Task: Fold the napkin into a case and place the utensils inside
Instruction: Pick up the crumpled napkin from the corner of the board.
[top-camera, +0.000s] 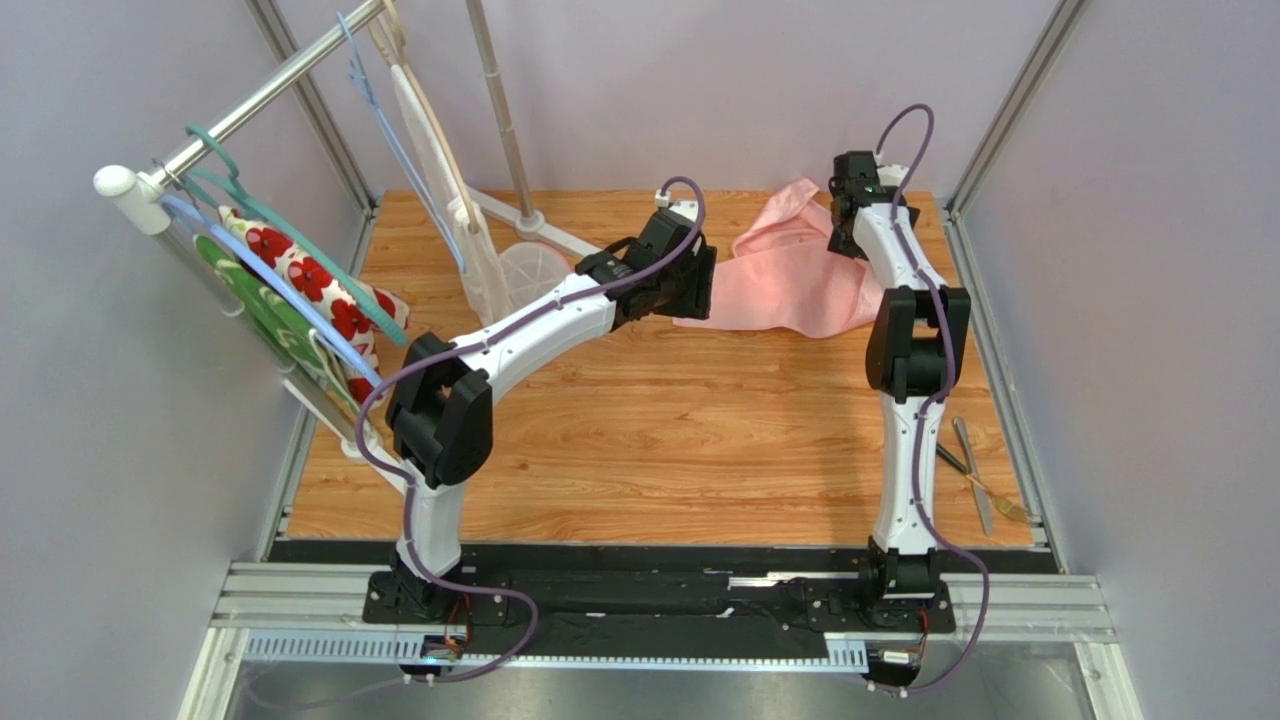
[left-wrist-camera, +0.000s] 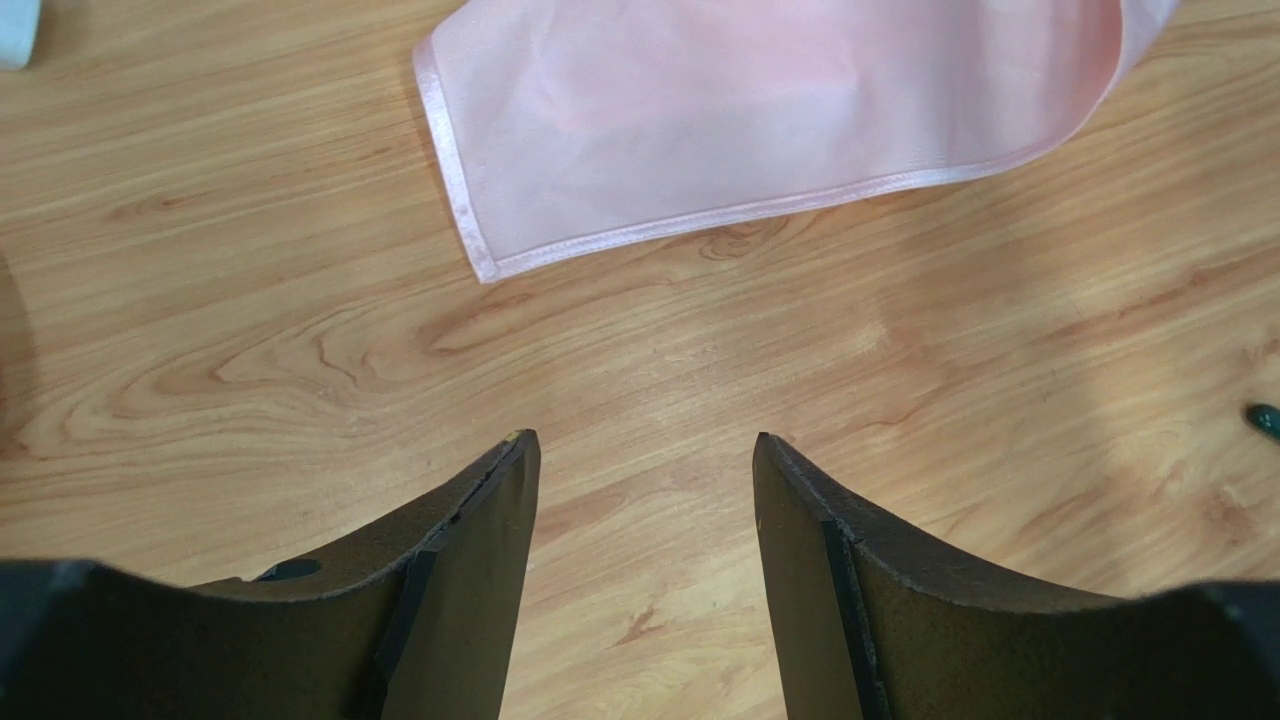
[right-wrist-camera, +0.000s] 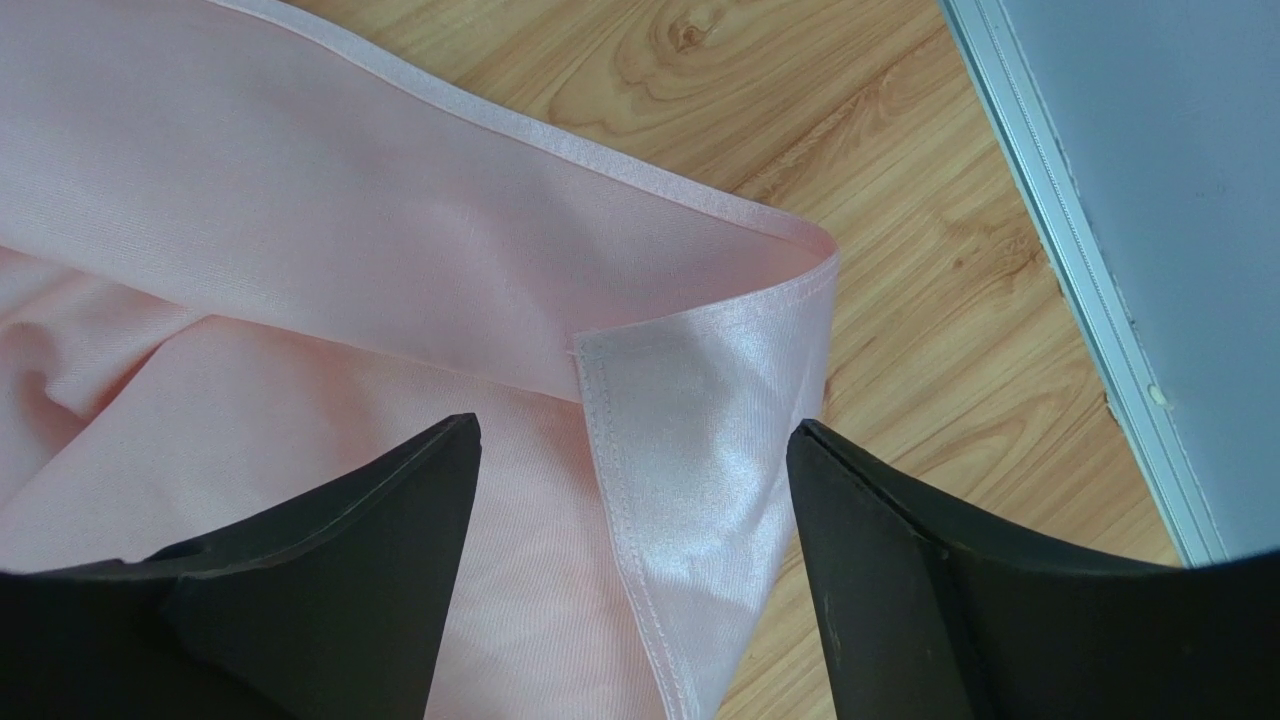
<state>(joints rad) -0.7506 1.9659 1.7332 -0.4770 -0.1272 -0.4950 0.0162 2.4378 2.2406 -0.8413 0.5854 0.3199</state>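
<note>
While the napkin lies rumpled toward 1 o'clock on the table, bare wood runs from the centre down to 6 o'clock. A clothes rack crowds the 9 to 10 o'clock side. The utensils rest at 4 o'clock, near the right frame rail and well apart from the cloth.

The left arm leans from its base at 7 o'clock, elbow bent, with the forearm stretched toward 1 o'clock. The left hand is part open over bare wood and holds nothing. In the left wrist view the napkin's hemmed corner lies ahead at 12 o'clock, clear of the fingers.

The right arm rises from 5 o'clock and reaches toward 1, wrist tipped down over the right end of the cloth. The right hand gapes wide, its fingers either side of a turned-over corner of the napkin and not closed on it. The rail runs close by at 3 o'clock.
</note>
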